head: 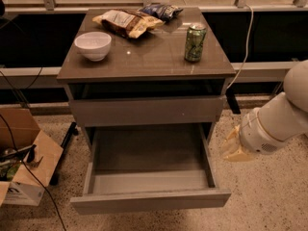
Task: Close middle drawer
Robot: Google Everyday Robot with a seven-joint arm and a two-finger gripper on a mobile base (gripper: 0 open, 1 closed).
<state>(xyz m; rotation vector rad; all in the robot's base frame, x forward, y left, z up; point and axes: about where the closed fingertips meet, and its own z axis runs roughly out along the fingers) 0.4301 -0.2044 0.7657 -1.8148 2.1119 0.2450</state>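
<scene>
One drawer (149, 160) stands pulled well out, low in the cabinet (144, 59). My gripper (234, 147) hangs just right of its right wall, near the front corner and apart from it; its spread I cannot tell. Recommended: come round before the drawer's front, press centrally, push straight in.
</scene>
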